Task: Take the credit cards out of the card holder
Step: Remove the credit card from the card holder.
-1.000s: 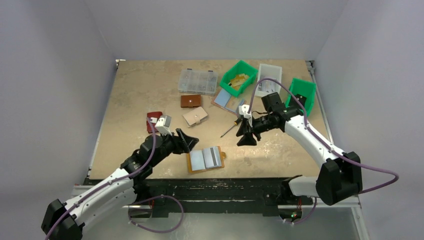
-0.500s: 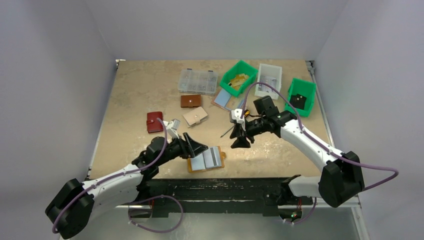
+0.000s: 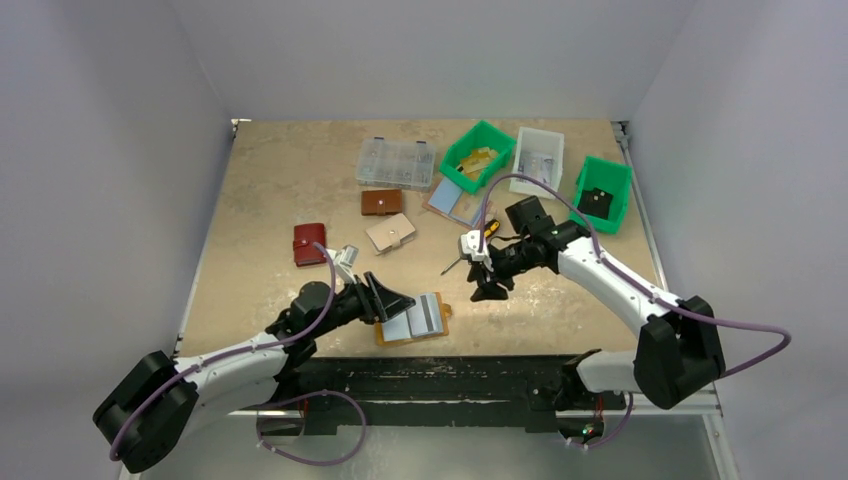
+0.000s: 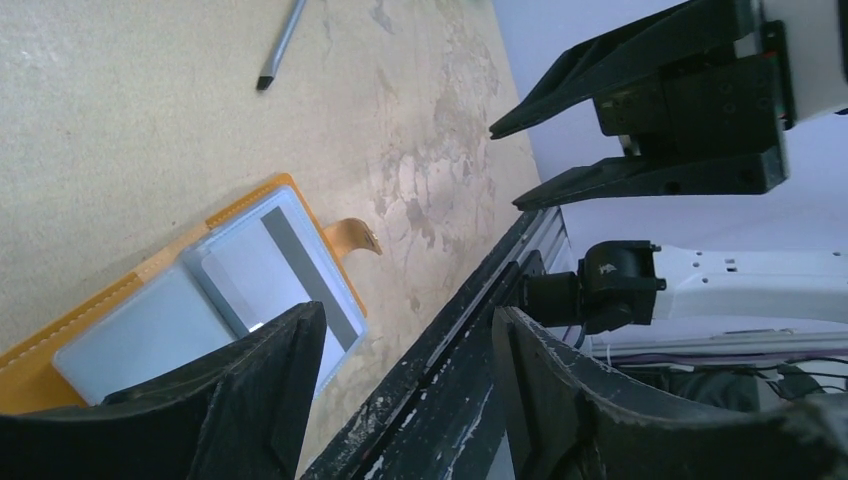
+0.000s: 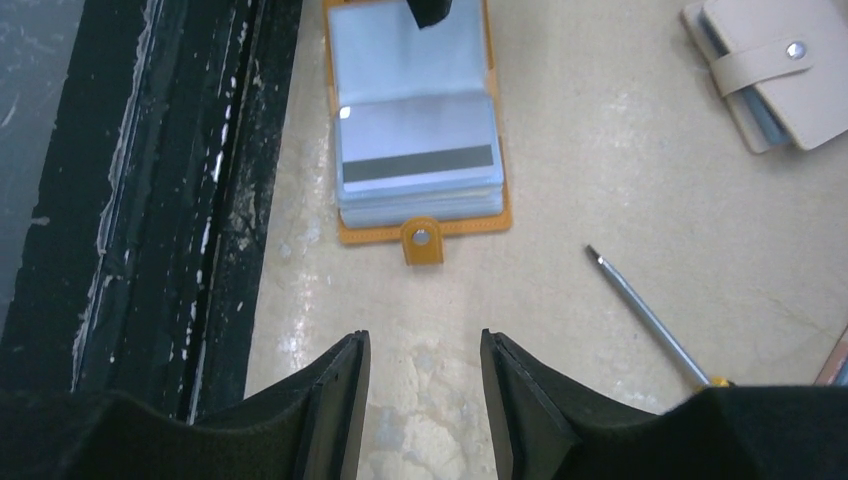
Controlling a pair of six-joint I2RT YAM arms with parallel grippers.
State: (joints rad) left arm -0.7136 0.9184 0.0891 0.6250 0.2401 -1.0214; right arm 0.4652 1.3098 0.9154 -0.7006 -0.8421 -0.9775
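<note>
Each arm had white, rounded plastic link shells joined by chunky matt black joint housings. The left claw and the right claw were both matt black, each with two tapering wedge-shaped fingers. Just behind each claw sat a small pale grey camera block, and a thin purple cable looped back from there along the arm.

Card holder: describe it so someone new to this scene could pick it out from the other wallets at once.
On the tan table, look to the middle of the near edge. The card holder lies open and flat there, with pale blue-grey cards showing inside. It alone is mustard-orange; the red wallet, brown wallet and beige wallet sit closed farther back.
</note>
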